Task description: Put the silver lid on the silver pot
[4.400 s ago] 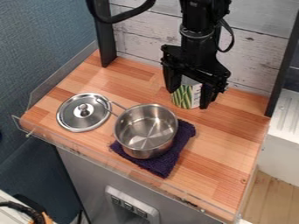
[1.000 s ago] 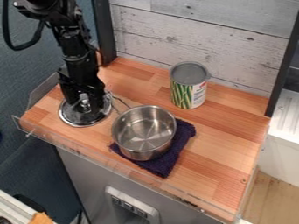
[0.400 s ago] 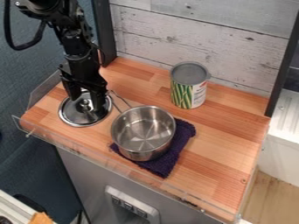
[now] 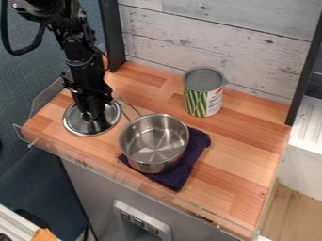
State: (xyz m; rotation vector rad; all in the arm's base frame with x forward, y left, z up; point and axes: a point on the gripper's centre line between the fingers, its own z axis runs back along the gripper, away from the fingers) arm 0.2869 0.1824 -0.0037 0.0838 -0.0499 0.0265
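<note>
Evidently, the black end effector [image 4: 93,118] was closed on the round silver lid [image 4: 75,123], flat on the wooden tabletop [image 4: 236,150] beside the silver pot [image 4: 153,143]; this grasp step called for a vertical lift next.

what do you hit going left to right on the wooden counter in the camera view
silver lid → silver pot → can with green pictures on its label
</note>
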